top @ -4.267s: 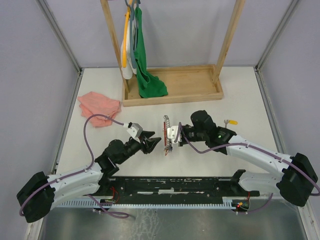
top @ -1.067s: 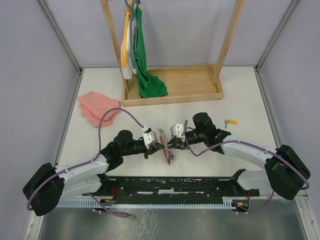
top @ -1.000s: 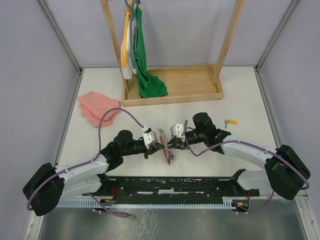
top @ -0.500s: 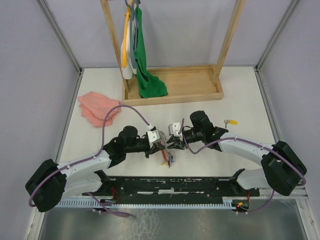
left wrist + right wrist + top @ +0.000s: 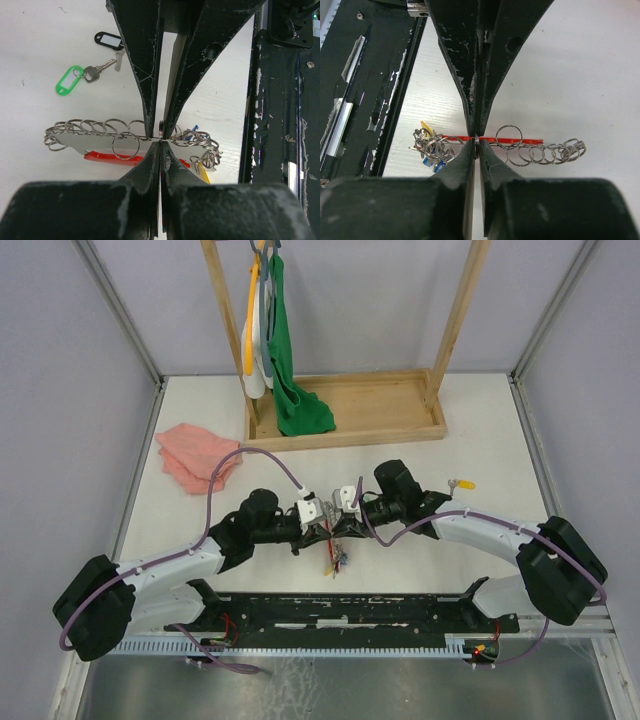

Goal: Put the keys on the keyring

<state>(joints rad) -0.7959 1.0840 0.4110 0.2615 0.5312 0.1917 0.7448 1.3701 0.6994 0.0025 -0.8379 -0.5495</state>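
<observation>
The left gripper point(image 5: 160, 142) pinches the thin red-and-grey keyring point(image 5: 85, 144) (jaws tight on it); the right gripper is still closing on it. A green-tagged silver key point(image 5: 89, 74) lies apart.

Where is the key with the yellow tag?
In the top view, the yellow-tagged key lies by itself on the table, on the right side, just beyond the right arm and nearer the arms than the wooden tray.

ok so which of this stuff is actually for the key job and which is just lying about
For the job: keyring, green-tagged key, black-tagged key, yellow-tagged key.
Just lying about: pink cloth, wooden rack, green cloth hanging on it.
</observation>
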